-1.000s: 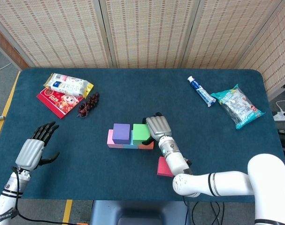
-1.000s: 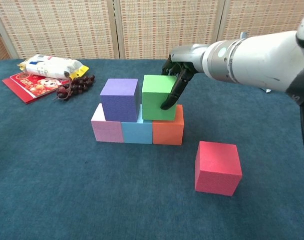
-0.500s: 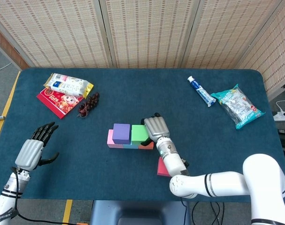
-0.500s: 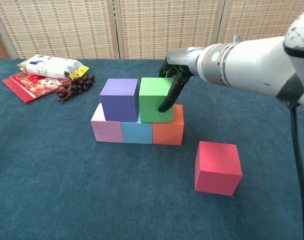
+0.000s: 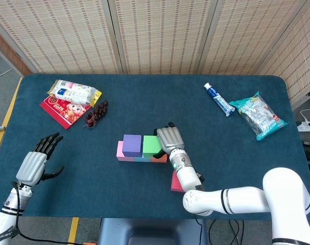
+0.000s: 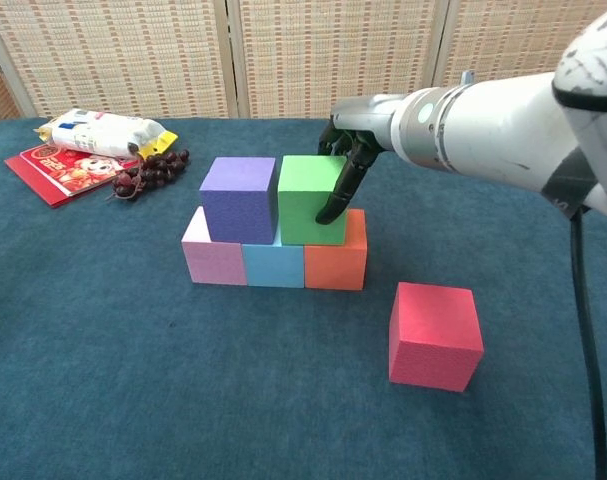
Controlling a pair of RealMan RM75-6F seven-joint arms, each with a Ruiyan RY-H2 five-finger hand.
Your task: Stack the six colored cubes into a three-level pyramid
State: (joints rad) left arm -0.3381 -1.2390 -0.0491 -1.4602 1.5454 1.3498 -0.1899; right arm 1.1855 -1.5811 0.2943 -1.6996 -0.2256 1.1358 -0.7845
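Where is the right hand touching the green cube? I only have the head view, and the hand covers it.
Observer: In the chest view, the right hand has its thumb on the green cube's front face and its other fingers behind the cube.
Operator: Is green sitting squarely on the bottom row?
Observer: It straddles the blue cube and the orange cube, close beside the purple cube.
Operator: And the red one?
Observer: The red cube sits alone on the table, right of the stack, untouched.
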